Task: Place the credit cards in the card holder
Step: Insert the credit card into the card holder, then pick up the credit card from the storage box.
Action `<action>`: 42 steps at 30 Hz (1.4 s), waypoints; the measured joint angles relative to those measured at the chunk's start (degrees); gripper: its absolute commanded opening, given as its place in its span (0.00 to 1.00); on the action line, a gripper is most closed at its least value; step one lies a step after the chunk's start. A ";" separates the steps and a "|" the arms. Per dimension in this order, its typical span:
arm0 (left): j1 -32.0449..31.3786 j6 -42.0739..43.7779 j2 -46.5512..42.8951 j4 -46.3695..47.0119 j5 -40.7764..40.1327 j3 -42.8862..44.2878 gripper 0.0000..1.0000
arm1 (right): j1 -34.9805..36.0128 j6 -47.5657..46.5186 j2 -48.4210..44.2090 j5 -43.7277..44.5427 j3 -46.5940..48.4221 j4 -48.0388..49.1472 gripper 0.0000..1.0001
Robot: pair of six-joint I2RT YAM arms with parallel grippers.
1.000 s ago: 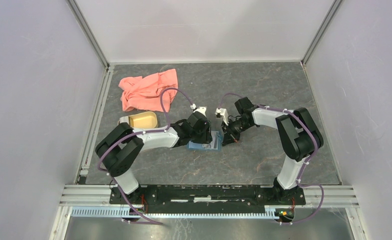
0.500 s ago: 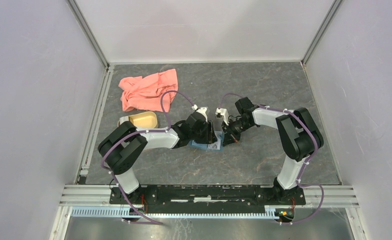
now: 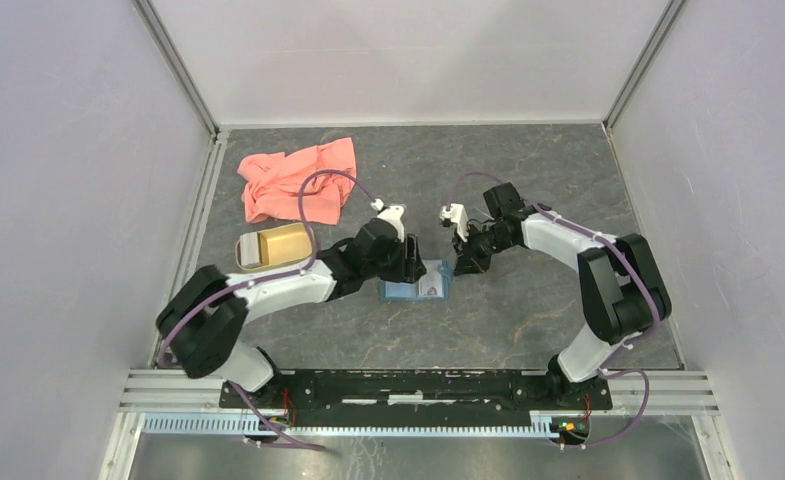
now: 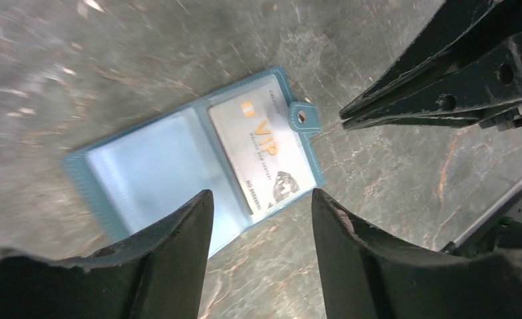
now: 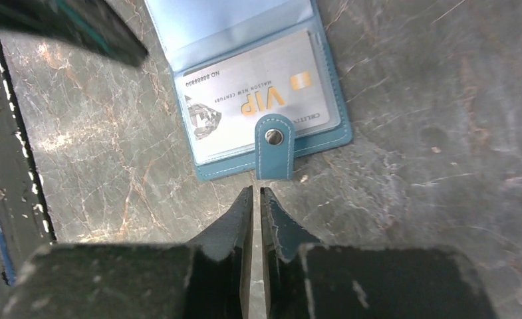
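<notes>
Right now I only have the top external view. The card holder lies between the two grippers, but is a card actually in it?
Observer: Yes. The wrist views show a pale silver card marked VIP in one pocket of the open card holder.
Operator: And the other pocket?
Observer: Only light blue lining shows there, with no card that I can see.
Operator: Is either gripper holding anything?
Observer: No. The right gripper is all but closed on nothing, its tips just short of the snap tab. The left gripper hangs open above the card holder.
</notes>
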 measured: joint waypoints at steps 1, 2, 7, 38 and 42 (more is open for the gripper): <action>0.17 1.36 -2.01 -1.25 -1.27 0.00 0.72 | -0.20 -0.48 -1.03 0.24 0.00 0.00 0.14; 0.39 2.71 -3.89 -2.47 -2.56 0.02 0.78 | -0.33 -1.07 -2.05 0.37 0.00 -0.02 0.14; 3.37 10.93 -12.15 -12.11 -11.54 1.25 1.00 | -0.52 -3.39 -6.67 0.11 -0.11 -0.42 0.18; 49.22 40.02 -10.43 -22.29 -21.99 -0.02 0.80 | -0.96 -9.55 -13.18 -10.54 -1.51 1.57 0.65; 52.70 40.00 -7.93 -22.36 -20.04 0.00 0.77 | -0.96 -10.56 -13.07 -10.58 -1.51 1.09 0.65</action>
